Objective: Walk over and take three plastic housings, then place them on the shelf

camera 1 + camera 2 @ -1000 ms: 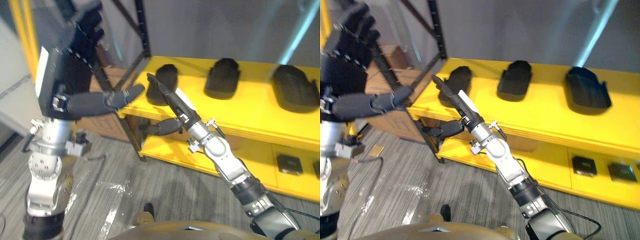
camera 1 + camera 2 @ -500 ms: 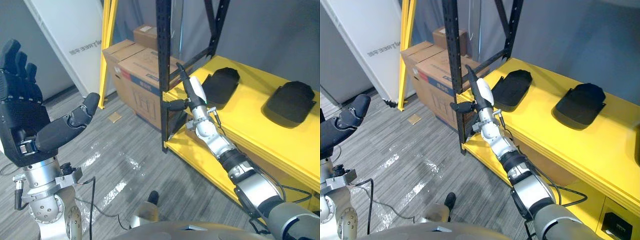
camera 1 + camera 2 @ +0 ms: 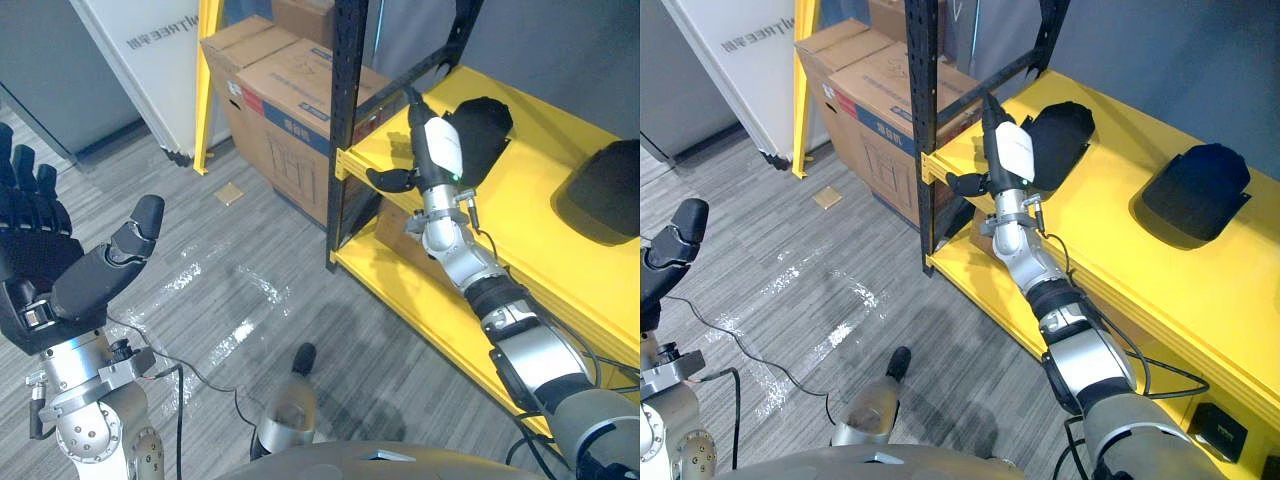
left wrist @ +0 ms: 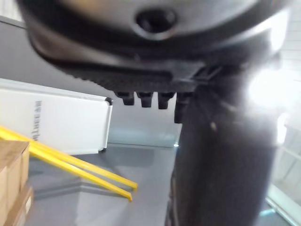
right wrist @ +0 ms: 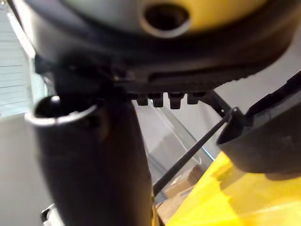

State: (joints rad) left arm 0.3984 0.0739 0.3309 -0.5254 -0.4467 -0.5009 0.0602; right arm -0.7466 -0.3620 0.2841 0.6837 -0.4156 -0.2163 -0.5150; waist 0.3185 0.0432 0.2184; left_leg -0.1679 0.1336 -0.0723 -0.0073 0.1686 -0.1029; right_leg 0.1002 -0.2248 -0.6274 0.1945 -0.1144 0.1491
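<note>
Right robot hand [image 3: 438, 150] is extended over the front left corner of the yellow shelf [image 3: 520, 205]. Its fingers are straight and point away from the robot, and its thumb is spread toward the black upright [image 3: 345, 130]. The hand is open and grips nothing. Its fingers lie just beside the near edge of plastic housing 1 [image 3: 487, 125]; contact cannot be confirmed.

Left robot hand [image 3: 38, 268] is raised at the robot's left side, above the grey floor [image 3: 250, 300] and well apart from the shelf. Its fingers stand straight and its thumb is angled outward, so the hand is wide open and empty.

2 black housings rest on the top level of the shelf:
- Plastic housing 1 sits at the left end, near the upright.
- Plastic housing 2 [image 3: 612, 188] sits further right, well apart from housing 1.

Neither housing is in a hand.

The lower level [image 3: 385, 275] of the shelf carries a small black item [image 3: 1212, 431] toward its right end.

Cardboard boxes [image 3: 285, 95] stand on the floor to the left of the upright, beside a yellow post [image 3: 208, 90]. A white panel [image 3: 140, 50] leans further left. 1 small tan square [image 3: 229, 193] lies on the floor in front of the boxes.
</note>
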